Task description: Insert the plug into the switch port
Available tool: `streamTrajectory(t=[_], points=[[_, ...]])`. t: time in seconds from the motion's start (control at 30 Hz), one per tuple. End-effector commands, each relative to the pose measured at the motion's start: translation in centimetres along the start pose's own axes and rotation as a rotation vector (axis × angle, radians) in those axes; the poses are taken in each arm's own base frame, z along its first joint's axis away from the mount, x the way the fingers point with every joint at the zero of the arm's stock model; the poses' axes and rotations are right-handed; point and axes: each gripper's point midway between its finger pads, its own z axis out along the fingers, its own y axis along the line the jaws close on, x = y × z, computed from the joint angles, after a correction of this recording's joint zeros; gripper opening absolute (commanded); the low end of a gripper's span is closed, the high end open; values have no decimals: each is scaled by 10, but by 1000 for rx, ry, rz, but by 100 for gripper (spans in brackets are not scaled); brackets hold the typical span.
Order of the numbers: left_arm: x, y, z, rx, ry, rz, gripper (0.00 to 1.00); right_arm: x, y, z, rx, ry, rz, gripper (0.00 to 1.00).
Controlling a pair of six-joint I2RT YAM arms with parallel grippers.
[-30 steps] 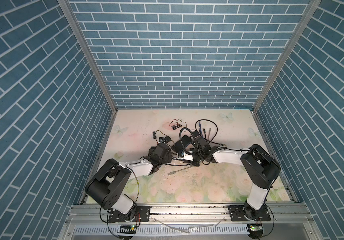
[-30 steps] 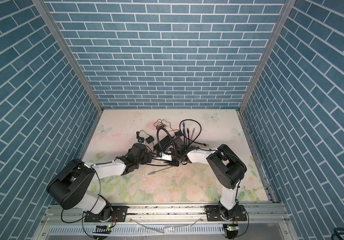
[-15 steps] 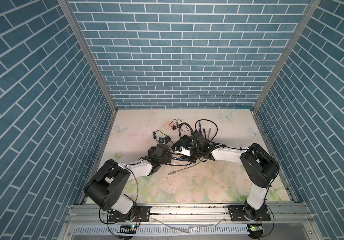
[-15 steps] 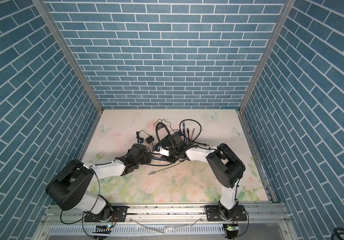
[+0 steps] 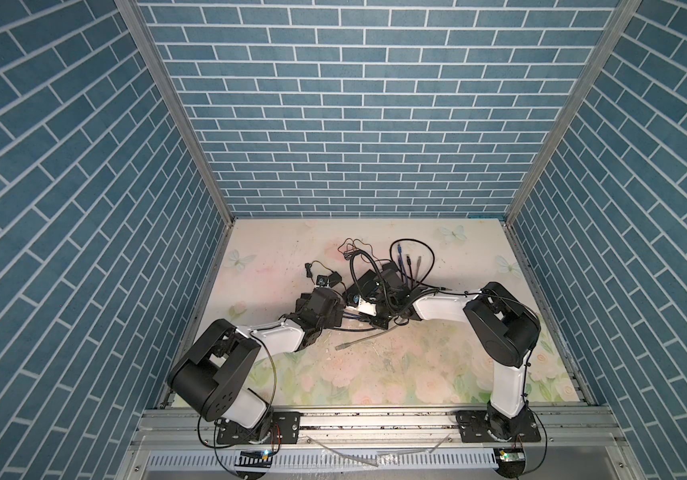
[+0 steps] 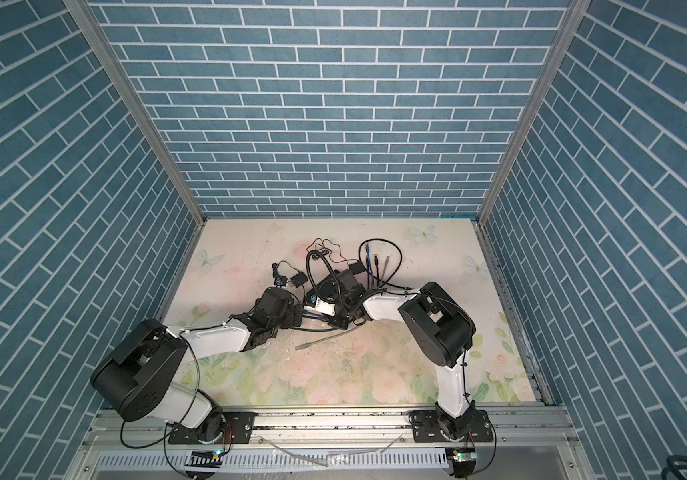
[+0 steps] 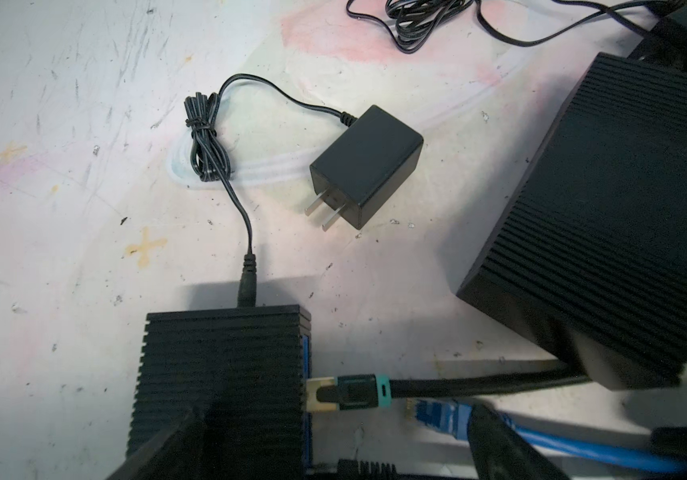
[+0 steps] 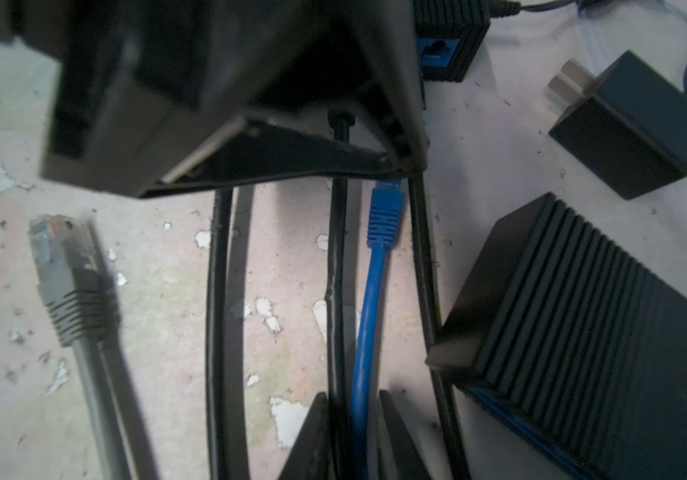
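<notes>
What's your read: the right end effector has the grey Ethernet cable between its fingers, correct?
Not correct: the colour is wrong. The right wrist view shows the blue Ethernet cable between the fingers of the right end effector. The grey Ethernet cable lies loose on the table, apart from them.

The table (image 5: 416, 374) carries a pale floral-print covering, scuffed, speckled with dark marks and flaked white in patches. Lying directly on it: a small black ribbed switch box (image 7: 221, 374), with a black flat cable's gold-shelled plug (image 7: 325, 395) at its blue port face; a black two-pronged power adapter (image 7: 366, 166) just beside, its thin lead tied in a bundle; a larger black ribbed box (image 7: 603, 216) near; a loose grey network cable (image 8: 67, 282) with moulded plug; a blue network cable (image 8: 368, 311) between several black cables (image 8: 217, 311); a tangle of thin black wire (image 5: 350, 249) farther back.
</notes>
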Motion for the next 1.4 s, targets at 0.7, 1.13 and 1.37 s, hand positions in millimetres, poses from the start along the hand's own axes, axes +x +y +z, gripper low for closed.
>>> streamTrajectory(t=[0.7, 1.13, 1.37], points=[[39, 14, -1, -25, 119, 4, 100, -22, -18, -7, 79, -53, 133, 24], [39, 14, 0, -25, 120, 5, 100, -5, -2, 10, 27, 7, 126, 24], [39, 14, 0, -21, 117, 1, 100, 7, -4, 17, 50, 73, 120, 24]])
